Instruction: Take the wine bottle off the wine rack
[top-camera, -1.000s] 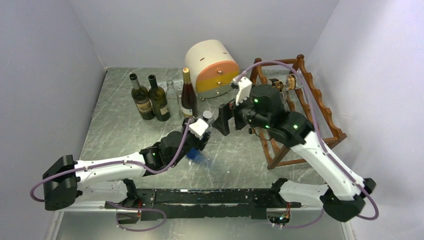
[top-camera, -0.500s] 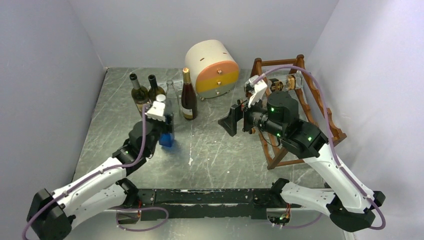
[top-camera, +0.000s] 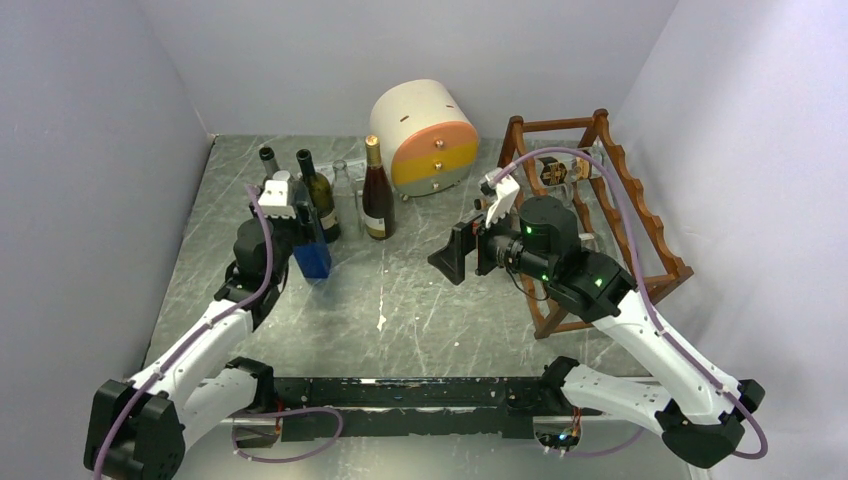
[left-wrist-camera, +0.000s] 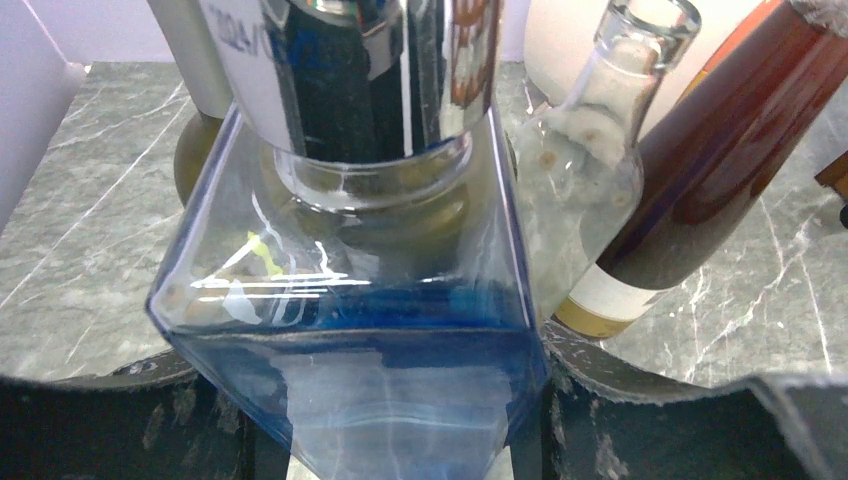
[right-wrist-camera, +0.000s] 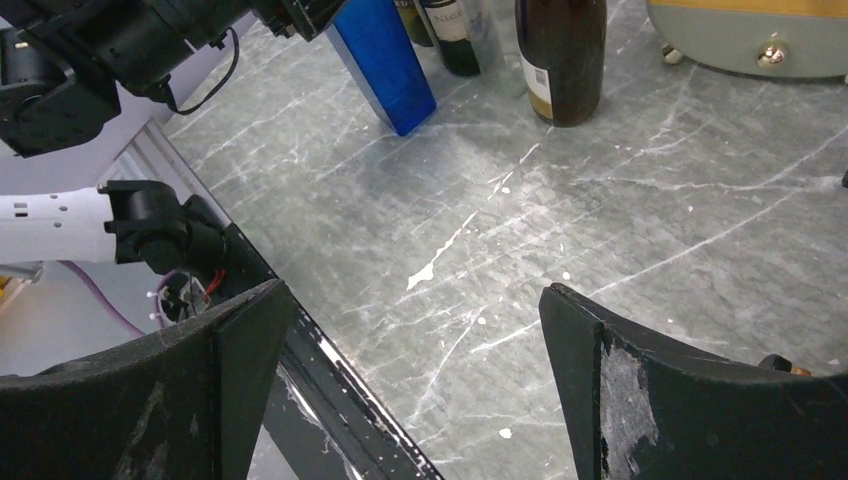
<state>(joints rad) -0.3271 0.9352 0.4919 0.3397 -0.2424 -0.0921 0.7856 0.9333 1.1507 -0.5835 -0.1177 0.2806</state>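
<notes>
The reddish-brown wine rack (top-camera: 650, 225) stands at the right, with one wine bottle (top-camera: 560, 170) lying on a top rail at its back. My left gripper (top-camera: 300, 240) is shut on a square blue glass bottle (top-camera: 312, 258) with a silver cap, held tilted just over the table beside the standing bottles. In the left wrist view that blue bottle (left-wrist-camera: 350, 350) fills the space between the black fingers (left-wrist-camera: 650, 420). My right gripper (top-camera: 460, 255) hangs open and empty left of the rack, above bare table (right-wrist-camera: 480, 250).
Two dark green bottles (top-camera: 320, 200), a clear bottle (top-camera: 345, 190) and a brown bottle (top-camera: 376, 195) stand at the back left. A round cream-and-orange drawer box (top-camera: 425, 135) sits at the back centre. Grey walls close in three sides. A black rail (top-camera: 420, 392) runs along the near edge.
My left arm has swung left and back, carrying the blue bottle from the table's middle to the standing bottles. My right gripper, still open, has drawn slightly away from the rack.
</notes>
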